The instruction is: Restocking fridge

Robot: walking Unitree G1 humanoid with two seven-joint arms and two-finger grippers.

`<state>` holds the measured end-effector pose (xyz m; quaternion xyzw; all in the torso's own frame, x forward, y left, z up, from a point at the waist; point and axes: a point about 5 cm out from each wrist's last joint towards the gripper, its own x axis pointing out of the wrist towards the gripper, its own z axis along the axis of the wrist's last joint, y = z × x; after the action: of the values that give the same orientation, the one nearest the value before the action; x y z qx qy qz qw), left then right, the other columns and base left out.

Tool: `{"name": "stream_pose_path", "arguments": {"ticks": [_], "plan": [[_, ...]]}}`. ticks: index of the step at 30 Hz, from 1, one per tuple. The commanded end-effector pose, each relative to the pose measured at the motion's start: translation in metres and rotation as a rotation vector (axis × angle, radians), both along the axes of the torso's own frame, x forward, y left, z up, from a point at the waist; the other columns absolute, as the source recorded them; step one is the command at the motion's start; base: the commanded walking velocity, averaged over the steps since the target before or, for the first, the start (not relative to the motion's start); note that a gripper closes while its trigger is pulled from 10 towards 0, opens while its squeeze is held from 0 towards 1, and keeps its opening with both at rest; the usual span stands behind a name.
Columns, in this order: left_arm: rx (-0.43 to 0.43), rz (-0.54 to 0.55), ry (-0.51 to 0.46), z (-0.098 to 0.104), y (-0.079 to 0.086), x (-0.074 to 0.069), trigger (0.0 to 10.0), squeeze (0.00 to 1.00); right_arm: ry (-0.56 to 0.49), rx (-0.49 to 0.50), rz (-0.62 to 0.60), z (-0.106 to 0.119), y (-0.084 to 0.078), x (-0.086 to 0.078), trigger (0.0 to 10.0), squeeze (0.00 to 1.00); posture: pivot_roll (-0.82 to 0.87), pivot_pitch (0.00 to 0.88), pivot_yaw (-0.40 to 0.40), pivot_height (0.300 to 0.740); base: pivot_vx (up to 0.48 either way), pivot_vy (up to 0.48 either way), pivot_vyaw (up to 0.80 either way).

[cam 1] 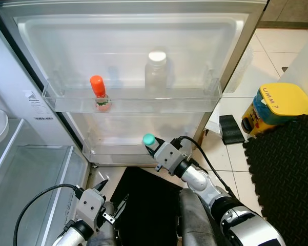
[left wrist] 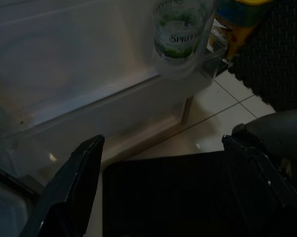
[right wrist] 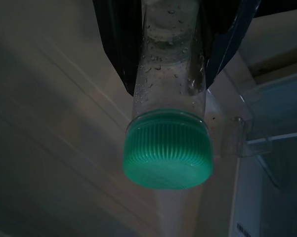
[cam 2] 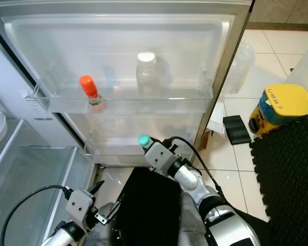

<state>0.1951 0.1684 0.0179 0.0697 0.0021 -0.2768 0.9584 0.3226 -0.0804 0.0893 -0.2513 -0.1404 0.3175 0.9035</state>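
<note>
Overhead, from the head camera: fridge door stands open, with two clear door shelves. The upper door shelf carries an orange-capped bottle at its left and a white-lidded jar near the middle, well apart. The right claw is clenched on a green-capped bottle, which sits at the lower door shelf, cap up. The left claw hangs low by the fridge's foot, fingers spread wide, grasping nothing. A yellow-lidded container stands on the tiled floor to the right, beside a black mat.

Left wrist view: dim. Both black fingers are splayed far apart, nothing between them. The bottle with its green label shows beyond, in front of the lower door shelf.

Right wrist view: black fingers grip the clear bottle's neck from both sides; droplets on the plastic, ribbed green cap pointing toward the camera.
</note>
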Motion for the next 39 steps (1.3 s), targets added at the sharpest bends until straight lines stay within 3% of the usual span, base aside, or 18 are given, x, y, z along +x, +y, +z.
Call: {"name": "stream_pose_path", "arguments": {"ticks": [1,11,17,26,27,32,39], "plan": [[0.022,-0.001,0.028,-0.003,0.007,-0.006,10.0,0.0,-0.005,0.024,-0.054,0.003,-0.007,0.004,10.0,0.0,-0.07,0.273,0.002,0.622,0.0,0.0,0.0],[0.021,-0.007,0.005,0.004,0.005,-0.003,10.0,0.0,-0.069,0.142,-0.057,0.031,-0.007,0.016,10.0,0.0,-0.07,0.26,0.004,0.622,0.0,0.0,0.0],[0.021,-0.014,0.003,0.005,0.004,-0.003,10.0,0.0,-0.07,0.145,-0.052,0.031,-0.007,0.016,10.0,0.0,-0.08,0.256,0.004,0.622,0.0,0.0,0.0],[0.023,-0.018,0.0,0.009,0.002,-0.003,10.0,0.0,0.0,0.141,-0.07,0.011,-0.006,0.007,10.0,0.0,-0.07,0.269,0.004,0.622,0.0,0.0,0.0],[0.022,-0.019,0.0,0.01,0.002,-0.003,10.0,0.0,0.059,0.153,-0.099,0.001,-0.006,0.004,10.0,0.0,-0.06,0.274,0.005,0.622,0.0,0.0,0.0],[0.022,-0.024,0.002,0.011,0.001,-0.003,10.0,0.0,0.155,0.189,-0.169,-0.012,-0.005,0.002,10.0,0.0,-0.06,0.281,0.008,0.622,0.0,0.0,0.0],[0.025,-0.033,0.003,0.011,0.0,-0.002,10.0,0.0,0.207,0.167,-0.251,-0.025,-0.007,0.0,10.0,0.0,-0.04,0.29,0.009,0.622,0.0,0.0,0.0]]}}
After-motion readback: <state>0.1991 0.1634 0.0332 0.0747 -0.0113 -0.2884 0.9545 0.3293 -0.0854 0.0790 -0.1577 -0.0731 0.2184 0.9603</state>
